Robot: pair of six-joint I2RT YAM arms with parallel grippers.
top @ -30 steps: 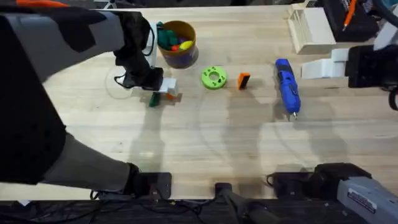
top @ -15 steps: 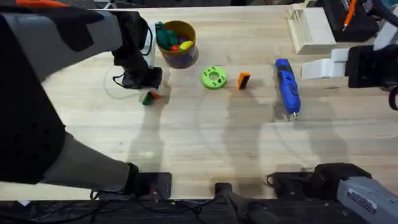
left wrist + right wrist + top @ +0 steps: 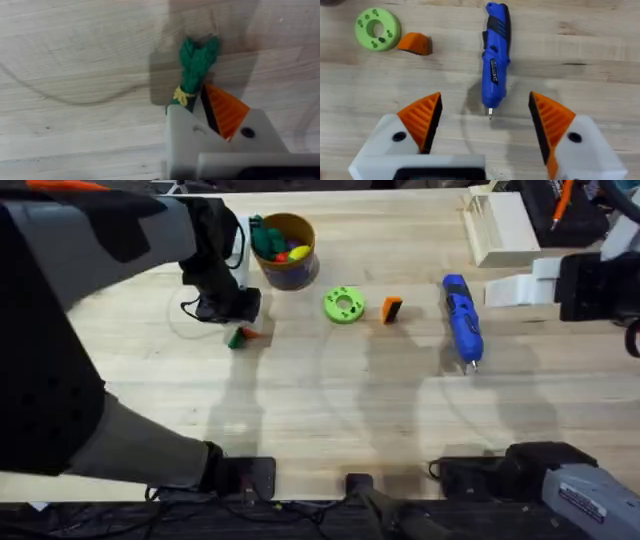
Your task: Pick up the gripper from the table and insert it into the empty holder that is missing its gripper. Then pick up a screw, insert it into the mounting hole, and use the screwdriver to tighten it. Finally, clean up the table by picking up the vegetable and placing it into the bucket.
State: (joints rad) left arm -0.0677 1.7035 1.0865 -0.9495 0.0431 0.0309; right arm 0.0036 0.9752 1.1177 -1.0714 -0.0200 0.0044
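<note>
The dark green vegetable (image 3: 236,338) (image 3: 198,61) lies on the table left of centre. My left gripper (image 3: 241,332) (image 3: 196,104) is shut beside its stem end, with one orange ribbed pad (image 3: 223,111) and the holder (image 3: 183,131), a bare white finger. The small orange gripper (image 3: 391,310) (image 3: 415,43) rests mid-table beside a lime-green ring (image 3: 344,305). To its right lies the blue screwdriver (image 3: 462,320) (image 3: 495,60). My right gripper (image 3: 508,290) (image 3: 485,98) hangs open above the screwdriver's tip. The bucket (image 3: 300,272) stands at the back.
A pale wooden tray (image 3: 498,225) sits at the back right corner. The lime-green ring (image 3: 377,28) lies just left of the orange gripper. The near half of the table is bare wood. My left arm looms large and dark over the left side.
My left gripper has tipped down and shut beside the vegetable, which shifted slightly left. Nothing has moved in the last half second. The right arm is still.
</note>
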